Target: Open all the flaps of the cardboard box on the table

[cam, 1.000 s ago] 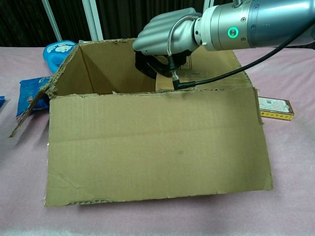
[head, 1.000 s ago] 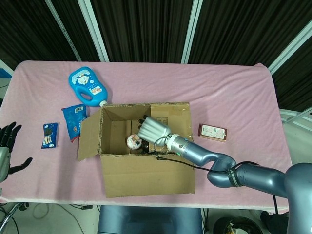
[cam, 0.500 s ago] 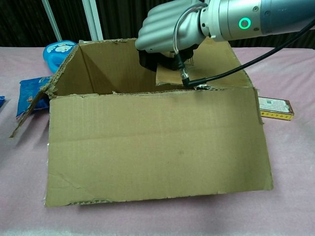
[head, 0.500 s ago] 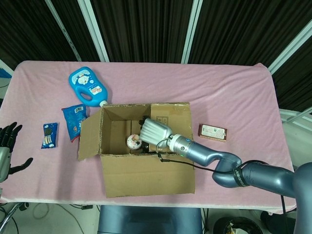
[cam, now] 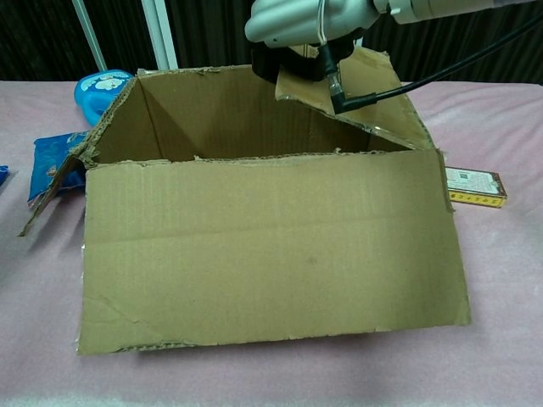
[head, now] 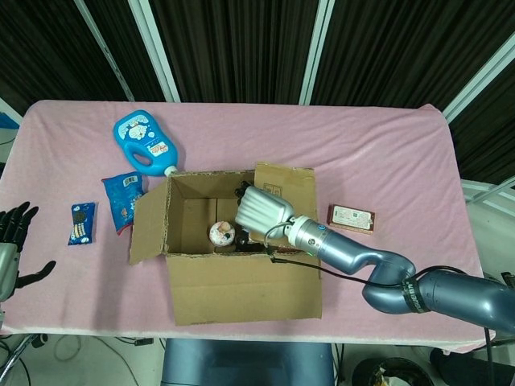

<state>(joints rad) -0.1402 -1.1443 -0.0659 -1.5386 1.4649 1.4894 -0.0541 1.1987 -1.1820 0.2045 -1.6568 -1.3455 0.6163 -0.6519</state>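
The cardboard box (head: 241,285) (cam: 271,246) stands at the table's front middle with its top open. Its left flap (head: 147,225) (cam: 55,182) is folded outward. The right flap (head: 294,181) (cam: 373,102) slants up over the box's right side. My right hand (head: 261,211) (cam: 301,21) holds that flap's free edge, fingers curled under it. A small round item (head: 221,233) lies inside the box. My left hand (head: 12,233) hovers open at the table's far left edge, apart from everything.
A blue bottle (head: 145,143) (cam: 97,89) lies behind the box on the left. A blue snack bag (head: 122,199) (cam: 51,161) and a small cookie pack (head: 80,223) lie left of the box. A flat brown packet (head: 352,218) (cam: 475,186) lies to its right.
My right hand has risen and moved right, lifting the right flap from lying across the box's opening to a raised slant. The left hand has stayed put.
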